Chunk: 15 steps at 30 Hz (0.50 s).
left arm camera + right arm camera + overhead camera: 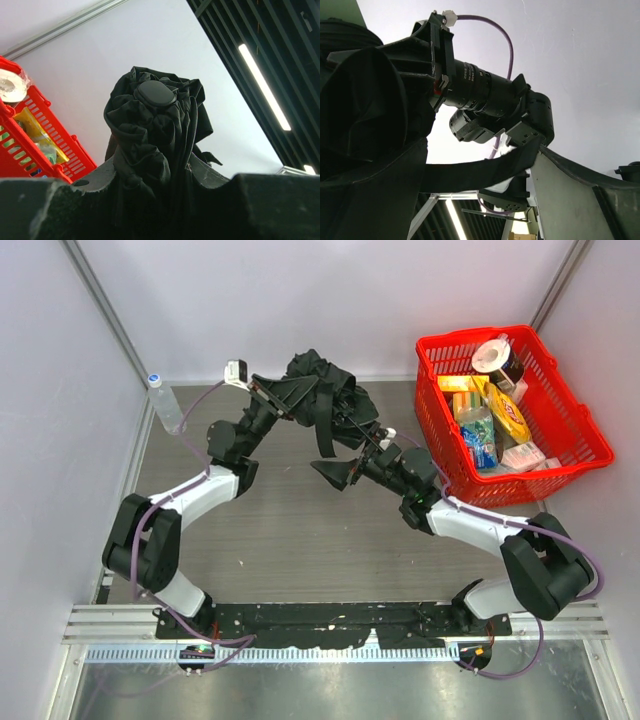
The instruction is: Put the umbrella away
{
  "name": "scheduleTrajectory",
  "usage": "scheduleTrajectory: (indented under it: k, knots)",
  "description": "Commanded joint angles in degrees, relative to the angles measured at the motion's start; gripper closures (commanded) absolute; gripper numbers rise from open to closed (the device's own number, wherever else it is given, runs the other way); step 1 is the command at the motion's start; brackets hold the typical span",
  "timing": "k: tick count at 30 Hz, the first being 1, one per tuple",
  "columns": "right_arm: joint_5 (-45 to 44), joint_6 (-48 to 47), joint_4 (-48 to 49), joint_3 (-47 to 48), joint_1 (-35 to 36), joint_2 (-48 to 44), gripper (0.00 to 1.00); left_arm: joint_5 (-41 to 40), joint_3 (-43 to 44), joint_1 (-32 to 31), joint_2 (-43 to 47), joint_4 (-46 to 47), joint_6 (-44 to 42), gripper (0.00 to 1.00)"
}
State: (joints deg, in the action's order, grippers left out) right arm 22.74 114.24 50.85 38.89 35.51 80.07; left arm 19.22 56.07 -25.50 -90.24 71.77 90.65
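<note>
The black umbrella (325, 395) is bundled into a crumpled roll, held off the table at the back centre. My left gripper (290, 390) is shut on it; in the left wrist view the fabric and round cap (155, 95) rise between the fingers (95, 180). A black wrist strap (325, 435) hangs from the bundle toward my right gripper (355, 462). In the right wrist view the strap (470, 172) stretches across the wide gap between that gripper's jaws, reaching the right finger (570, 195). The jaws stand open; umbrella fabric (360, 110) fills the left side.
A red basket (470, 338) full of groceries stands at the back right, close to the right arm; it shows in the left wrist view (75, 152). A clear water bottle (165, 405) stands at the back left by the wall.
</note>
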Motion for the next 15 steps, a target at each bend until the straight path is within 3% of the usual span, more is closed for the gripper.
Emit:
scheduleTrajectory:
  k: [1, 7, 15]
  knots:
    - [1.3, 19.1, 2.9, 3.0, -0.1, -1.0, 0.18, 0.3, 3.0, -0.6, 0.3, 16.9, -1.1, 1.00]
    - [-0.2, 19.5, 3.2, 0.7, -0.1, -1.7, 0.36, 0.1, 4.1, -1.0, -0.9, 16.8, -0.8, 1.00]
    - [-1.6, 19.4, 6.3, 1.2, -0.2, 0.7, 0.73, -1.3, 5.1, -3.2, -1.6, 16.8, 0.3, 1.00]
